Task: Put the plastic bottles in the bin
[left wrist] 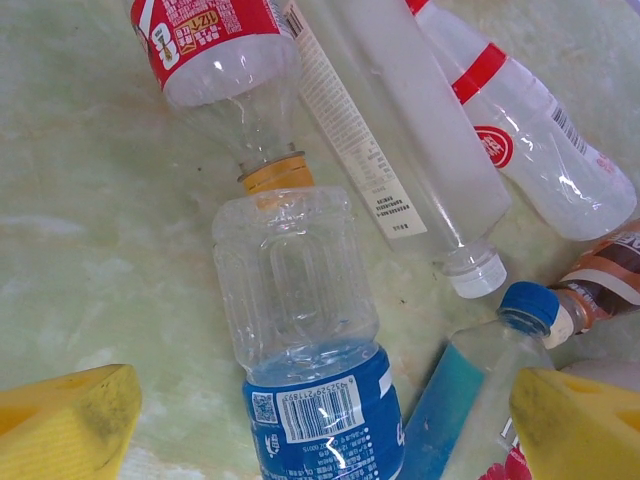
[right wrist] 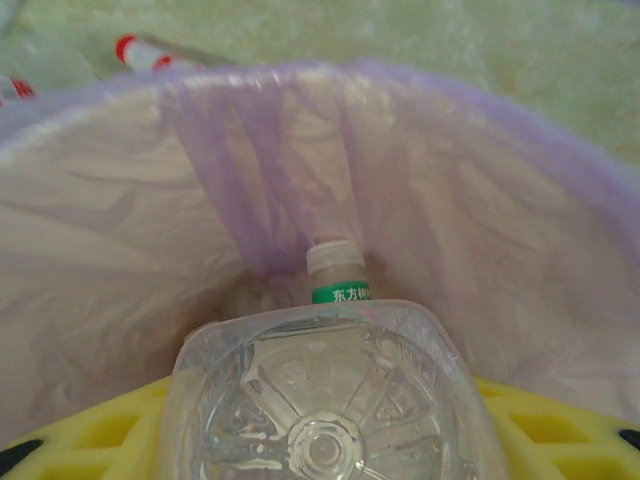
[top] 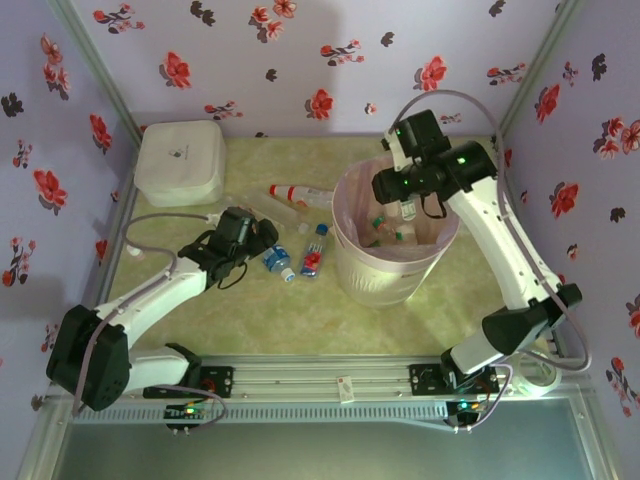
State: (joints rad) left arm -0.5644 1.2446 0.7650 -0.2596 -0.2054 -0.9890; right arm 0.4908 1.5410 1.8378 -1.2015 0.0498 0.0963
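The round white ribbed plastic bin (top: 372,272), lined with a pale pink bag, stands right of table centre. Bottles lie inside it, but their details are unclear. The right gripper (right wrist: 325,440) hangs over the bin mouth, its yellow fingers clamped on a clear ribbed plastic bottle (right wrist: 325,390). The bottle's base faces the wrist camera and its neck is hidden.

At 9 o'clock from the bin, loose plastic bottles (top: 300,255) lie on the green table (top: 250,310). The left gripper (left wrist: 320,430) is spread wide above a clear blue-labelled bottle (left wrist: 300,300). A red-labelled bottle (left wrist: 215,45), cut off at 12 o'clock, rests its orange cap against that bottle's end.
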